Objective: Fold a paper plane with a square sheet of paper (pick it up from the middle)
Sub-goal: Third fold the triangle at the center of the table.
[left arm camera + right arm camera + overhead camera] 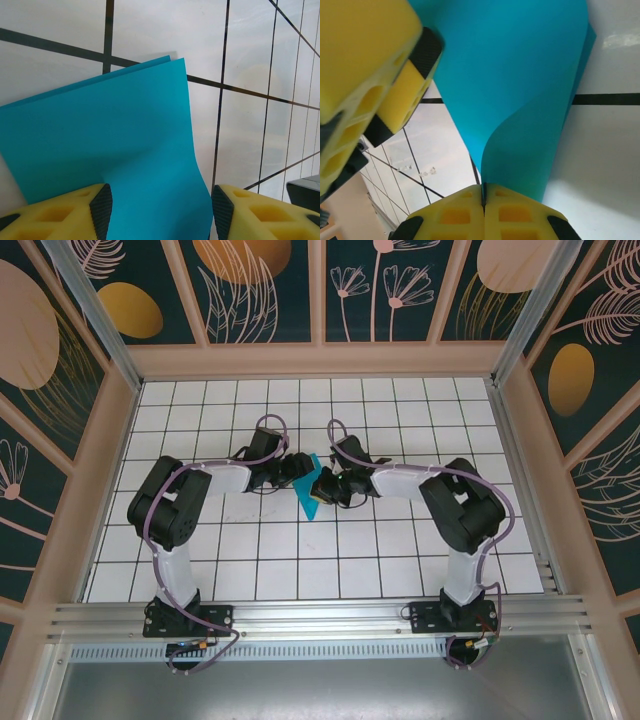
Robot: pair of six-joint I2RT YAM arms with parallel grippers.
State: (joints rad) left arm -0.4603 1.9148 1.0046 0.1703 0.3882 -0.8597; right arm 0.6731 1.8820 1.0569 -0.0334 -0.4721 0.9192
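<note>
Two arm bases are bolted to the aluminium rail (320, 618) along the near edge of the counter (400, 560). The counter is a white surface ruled by dark lines into square tiles. From the bases, two black-and-white arms reach inward, each trailing a purple cable, and they meet at mid-counter.

One teal-blue sheet of paper (306, 502) is there, held up between the two tools above the tiles. At its far edge two layers show, one just behind the other, so it lies doubled. The sheet is plain and unmarked and bends in a soft curve.

The right tool (484, 192) is clenched, its yellow fingers pressed together on the lower edge of the sheet. The left tool (160, 205) is released: its fingers stand wide apart with the paper passing between them, and neither pad is pressing it.

Beyond the counter and to both sides, peach-framed wall panels (265, 290) enclose the space. They are dark teal, printed with pale plant outlines and orange ovals.
</note>
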